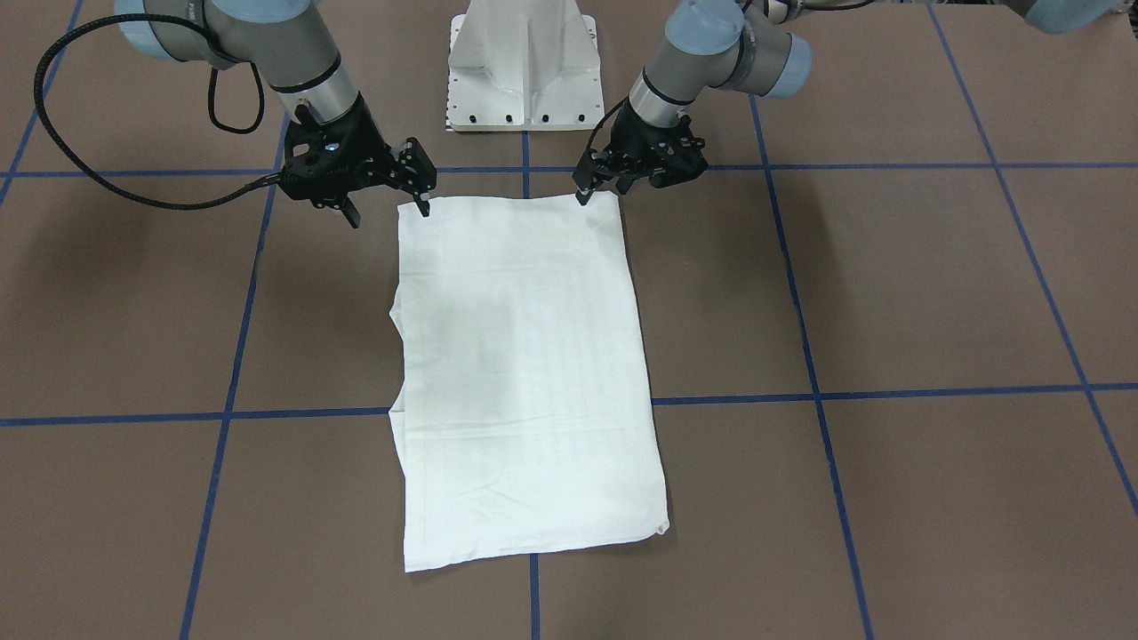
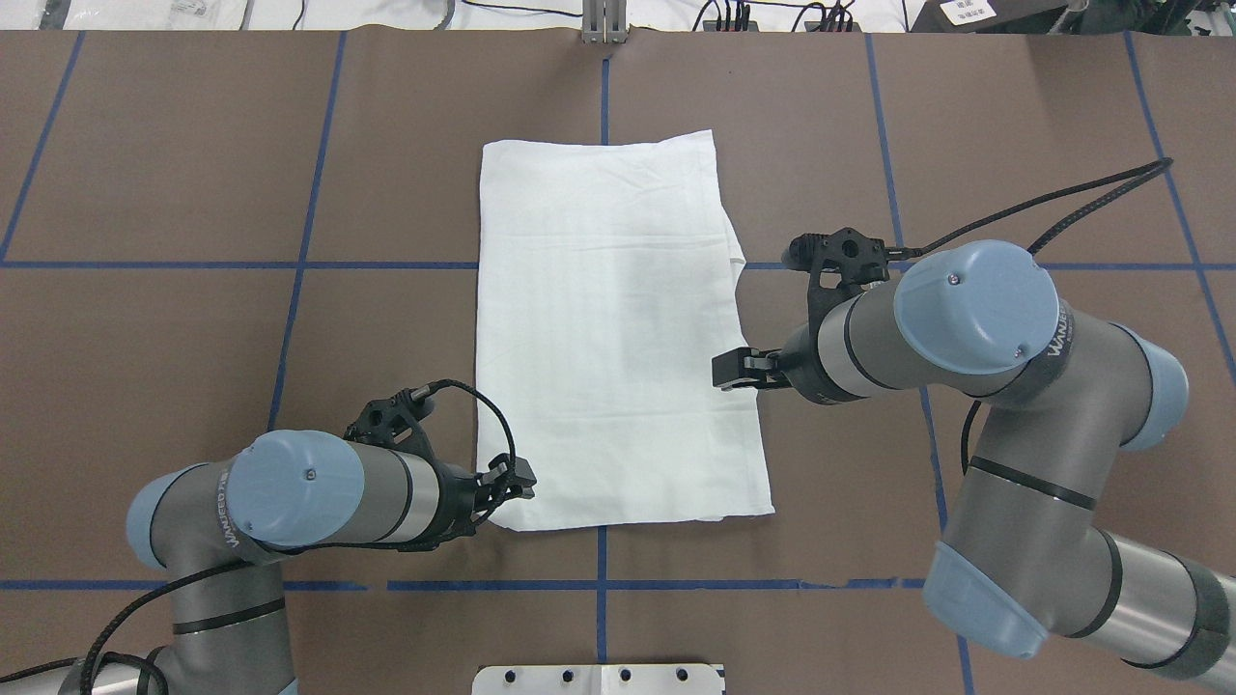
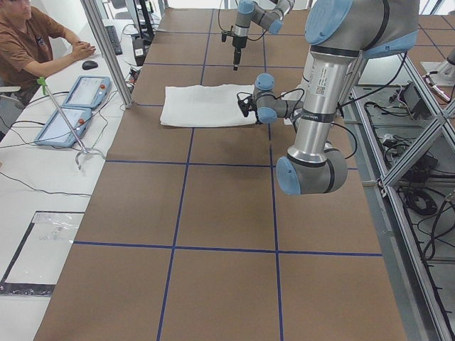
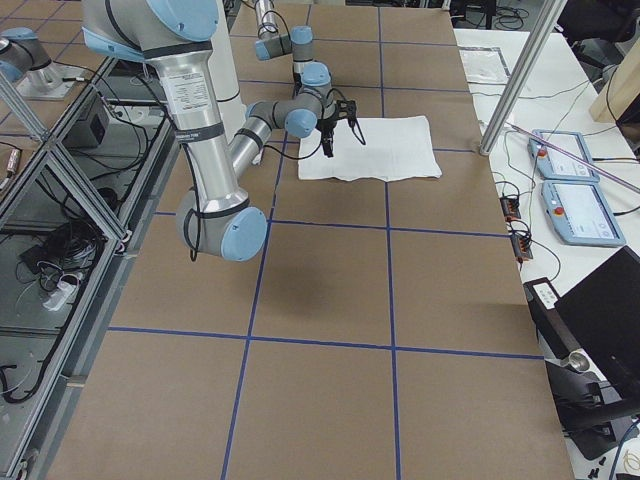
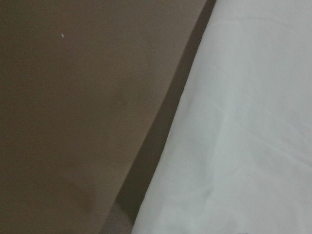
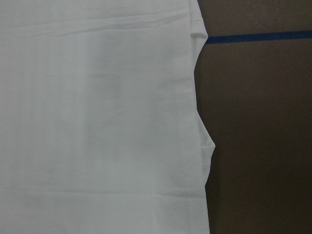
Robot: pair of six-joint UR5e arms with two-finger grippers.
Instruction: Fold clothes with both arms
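Observation:
The white shirt point(image 1: 524, 373) lies flat on the brown table, folded into a long rectangle; its collar and print are hidden. It also shows in the overhead view point(image 2: 608, 328). My left gripper point(image 1: 602, 191) is low at the shirt's near corner on my left, its fingers apart, holding nothing; overhead it sits at that corner point(image 2: 517, 480). My right gripper point(image 1: 389, 213) is wide open at the shirt's long right side, one fingertip point(image 1: 425, 210) over the cloth's edge. The left wrist view shows the shirt's edge point(image 5: 243, 146) up close. The right wrist view shows the shirt point(image 6: 97, 122) from higher up.
The white metal pedestal point(image 1: 523, 67) stands at the table's near edge between my arms. Blue tape lines point(image 1: 889, 391) grid the brown table. At the operators' side a seated person point(image 3: 28, 42) and two control tablets point(image 3: 75, 106) are off the table.

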